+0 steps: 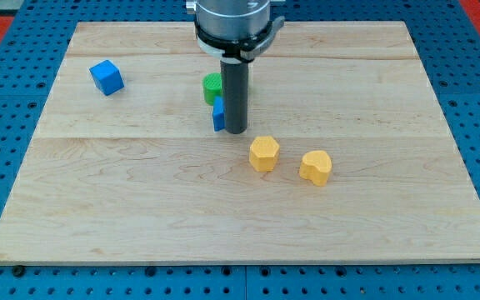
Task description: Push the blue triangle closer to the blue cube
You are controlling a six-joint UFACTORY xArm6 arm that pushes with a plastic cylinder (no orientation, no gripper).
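Note:
The blue cube point(107, 77) sits near the view's top left of the wooden board. The blue triangle point(218, 116) lies near the board's middle, mostly hidden behind my rod, with only its left edge showing. My tip point(236, 131) rests on the board right against the blue triangle's right side. A green block point(212, 86) stands just above the blue triangle, partly hidden by the rod; it is a cylinder.
A yellow hexagon block point(264, 153) lies below and right of my tip. A yellow heart-shaped block point(316, 167) lies further right. The wooden board point(98, 208) lies on a blue pegboard surface.

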